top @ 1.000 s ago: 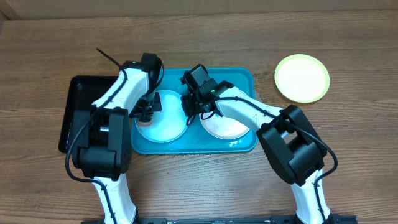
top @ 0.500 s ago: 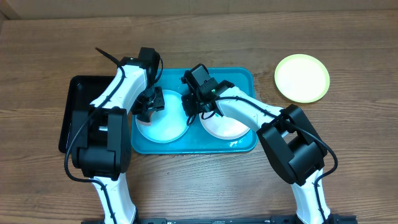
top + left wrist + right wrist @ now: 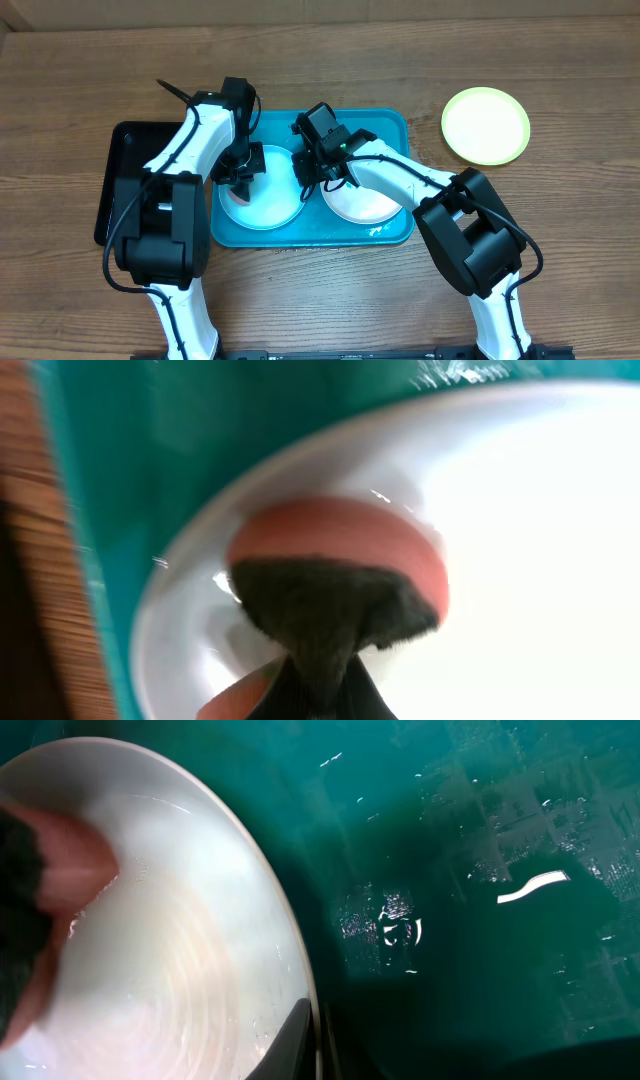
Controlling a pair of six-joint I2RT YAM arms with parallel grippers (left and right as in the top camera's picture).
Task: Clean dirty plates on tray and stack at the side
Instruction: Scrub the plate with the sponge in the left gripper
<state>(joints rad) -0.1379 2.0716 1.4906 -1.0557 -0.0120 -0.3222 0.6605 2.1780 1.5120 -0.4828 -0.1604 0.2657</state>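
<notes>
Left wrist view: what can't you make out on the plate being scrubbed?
- How clean the round light blue plastic plate is: left wrist blurred; overhead too small, left gripper covering part.
- Grip on the pink dark-backed sponge: cut off at left wrist's bottom edge.
- Right gripper: only tips show in right wrist.

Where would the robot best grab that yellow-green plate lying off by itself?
Probably the rim of the yellow-green plate, on the edge facing the turquoise tray, coming from above. It lies flat and shallow, so only the thin rim offers something to pinch.
</notes>
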